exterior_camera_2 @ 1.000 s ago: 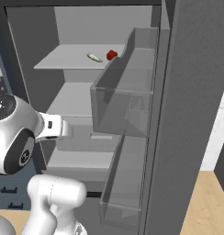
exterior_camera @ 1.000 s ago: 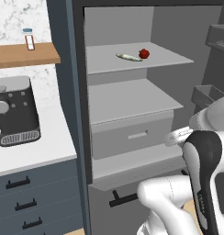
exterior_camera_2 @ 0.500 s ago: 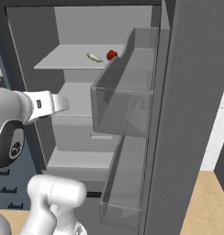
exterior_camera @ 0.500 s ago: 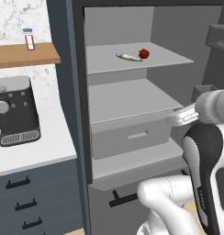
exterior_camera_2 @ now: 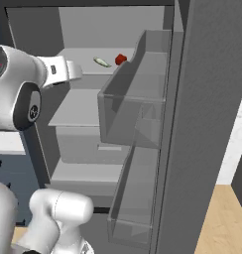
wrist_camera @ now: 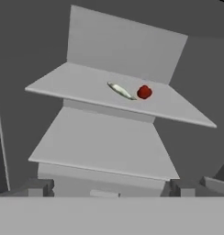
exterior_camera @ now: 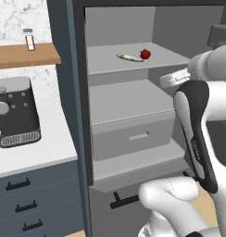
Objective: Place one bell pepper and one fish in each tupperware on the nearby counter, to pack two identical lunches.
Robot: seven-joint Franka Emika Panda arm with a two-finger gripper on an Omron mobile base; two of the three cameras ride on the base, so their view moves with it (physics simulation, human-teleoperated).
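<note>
Fridge door's wide open and the tool point(wrist_camera: 112, 190) is sitting out in front of the shelves, jaws spread as far as they go with nothing in them. In the hand view you can just see its dark fingertips point(wrist_camera: 40, 187) poking up at the bottom, aimed at the inside of the fridge.

The red pepper point(exterior_camera: 145, 54) and the pale fish point(exterior_camera: 129, 57) are both up on the top shelf point(exterior_camera: 133, 65), lying just beside each other, maybe touching, fish to the left of the pepper. From the hand view they're well ahead of the tool, pretty much centred, with the bare middle shelf point(wrist_camera: 100, 147) below them.

Off to the left there's the white worktop point(exterior_camera: 36, 150) with a dark coffee machine point(exterior_camera: 15, 111) on it, over the blue-grey drawers point(exterior_camera: 34, 194).
</note>
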